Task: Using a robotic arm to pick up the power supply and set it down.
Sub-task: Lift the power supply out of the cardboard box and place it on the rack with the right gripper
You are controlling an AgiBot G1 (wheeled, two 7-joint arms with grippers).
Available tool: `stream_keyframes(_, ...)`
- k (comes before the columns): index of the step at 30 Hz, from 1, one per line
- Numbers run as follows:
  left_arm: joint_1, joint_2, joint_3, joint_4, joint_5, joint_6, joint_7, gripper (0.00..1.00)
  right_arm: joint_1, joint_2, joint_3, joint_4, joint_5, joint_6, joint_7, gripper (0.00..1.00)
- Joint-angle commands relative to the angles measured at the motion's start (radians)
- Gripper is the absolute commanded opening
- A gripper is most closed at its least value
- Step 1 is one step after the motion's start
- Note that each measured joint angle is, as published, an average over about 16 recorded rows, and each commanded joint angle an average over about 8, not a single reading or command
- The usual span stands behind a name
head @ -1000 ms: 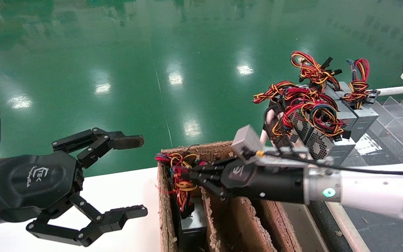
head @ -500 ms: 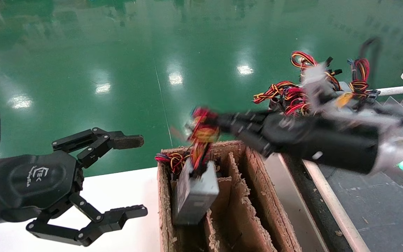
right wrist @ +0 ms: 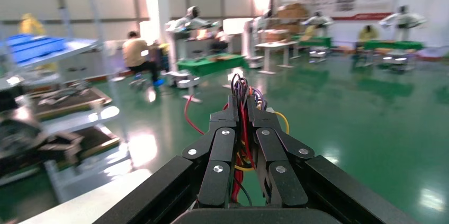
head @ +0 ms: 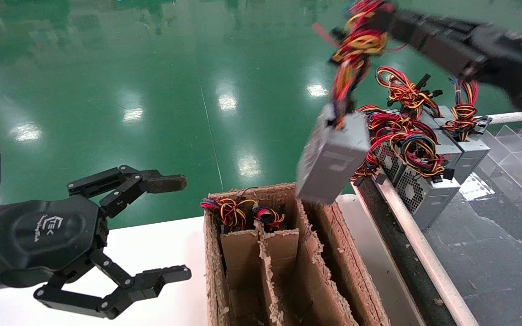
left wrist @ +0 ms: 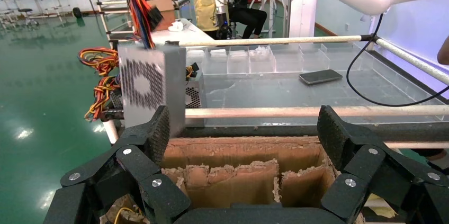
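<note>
green shop floor behind, my left gripper idles spread wide; past the cardboard box, my right gripper pinches the wires, power supply dangling mid-carry. next i judge: lower it gently.

A factory or robotics workshop hall: a glossy green floor reflects ceiling lights, rows of workbenches with seated workers fill the background, and other white robots stand in the upper right of the right wrist view.
</note>
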Motion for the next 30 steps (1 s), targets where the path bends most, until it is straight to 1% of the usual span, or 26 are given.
stream_keyframes(1,0.0,0.0,0.0,0.0,0.0,0.0,0.0,1.0,0.022,0.012,0.008,-0.038,0.001,-0.005,-0.009,0.0)
stream_keyframes(9,0.0,0.0,0.0,0.0,0.0,0.0,0.0,1.0,0.17,0.058,0.024,-0.246,-0.013,-0.055,-0.066,0.0)
stream_keyframes(17,0.0,0.0,0.0,0.0,0.0,0.0,0.0,1.0,0.319,0.116,0.013,-0.446,-0.065,-0.077,-0.12,0.0)
stream_keyframes(23,0.0,0.0,0.0,0.0,0.0,0.0,0.0,1.0,0.39,0.169,-0.008,-0.572,-0.12,-0.036,-0.156,0.0)
stream_keyframes(27,0.0,0.0,0.0,0.0,0.0,0.0,0.0,1.0,0.413,0.202,-0.022,-0.628,-0.151,-0.006,-0.174,0.0)
stream_keyframes(30,0.0,0.0,0.0,0.0,0.0,0.0,0.0,1.0,0.419,0.228,-0.032,-0.655,-0.17,-0.008,-0.189,0.0)
